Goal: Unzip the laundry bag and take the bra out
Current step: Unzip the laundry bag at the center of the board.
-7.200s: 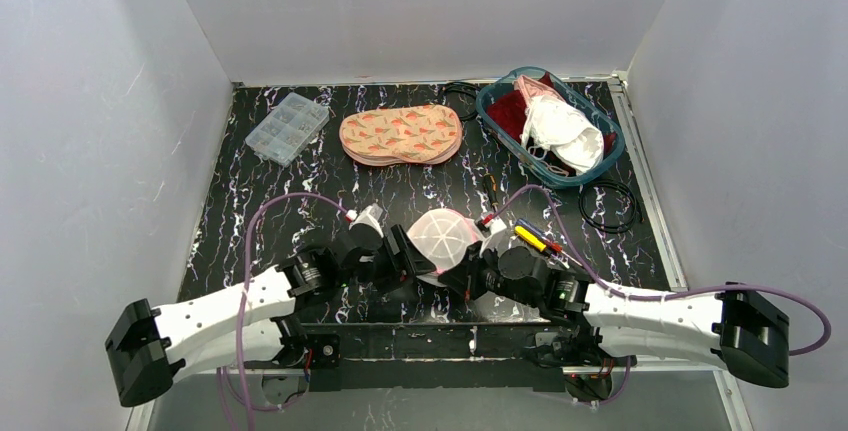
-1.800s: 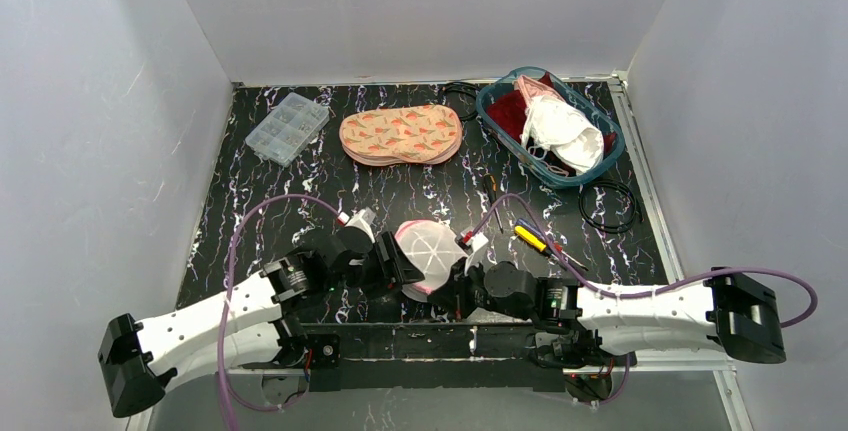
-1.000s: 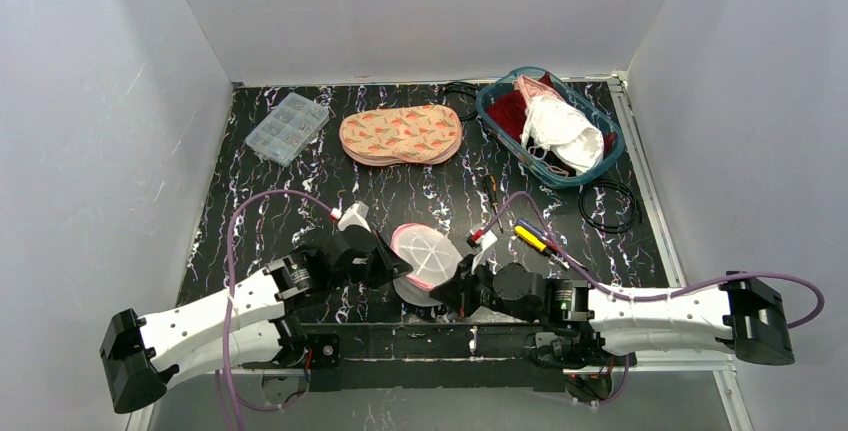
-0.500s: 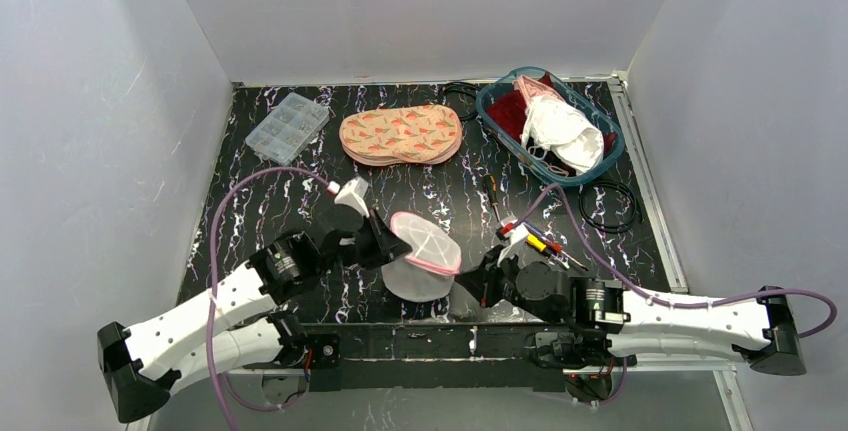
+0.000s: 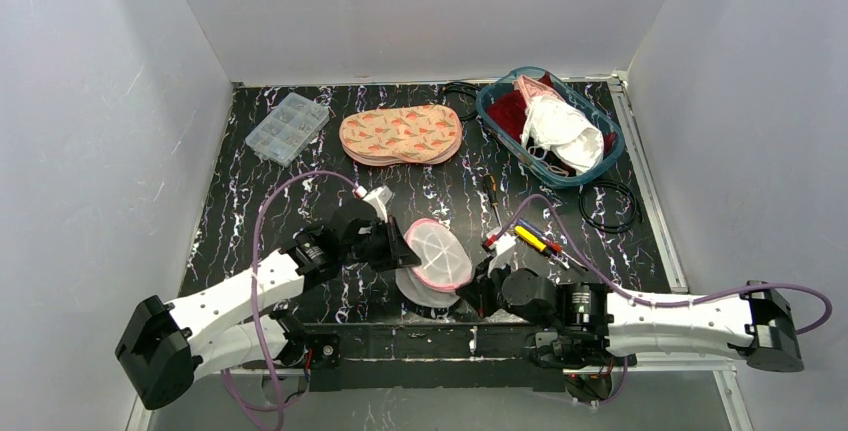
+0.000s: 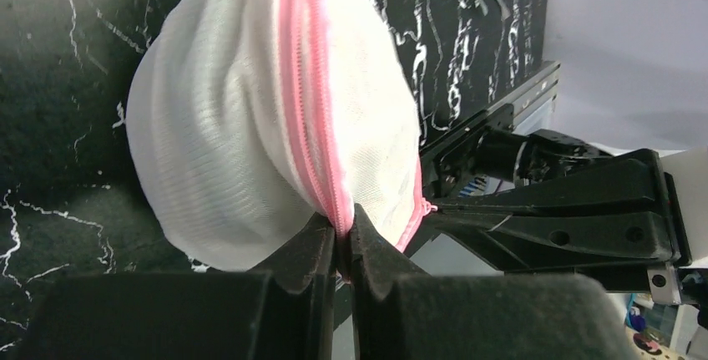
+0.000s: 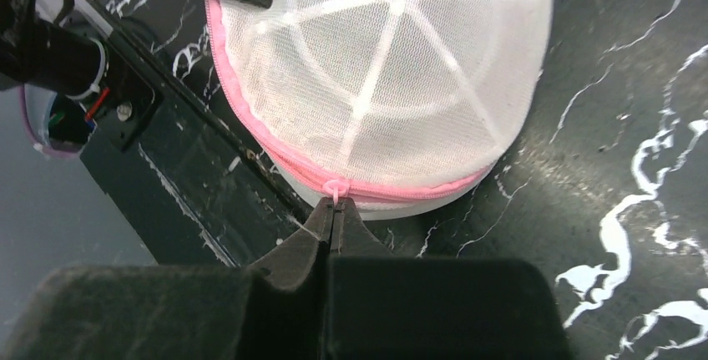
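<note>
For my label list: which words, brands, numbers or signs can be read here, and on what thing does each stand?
None can be read. The laundry bag, the clear parts box and the basket show no writing. The patterned cloth carries only small orange pictures, no letters.

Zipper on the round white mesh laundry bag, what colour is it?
The white mesh laundry bag's zipper is pink, clearest in the right wrist view.

The round white mesh laundry bag (image 5: 437, 256) has a pink zipper (image 7: 376, 189) round it and white ribs across its top. The marble-look tabletop (image 5: 300, 191) is black, veined white. The padded peach bra (image 5: 401, 134) carries a red-orange print. The plastic basket (image 5: 487, 114) is teal, with red and white garments (image 5: 560, 129) inside.
</note>
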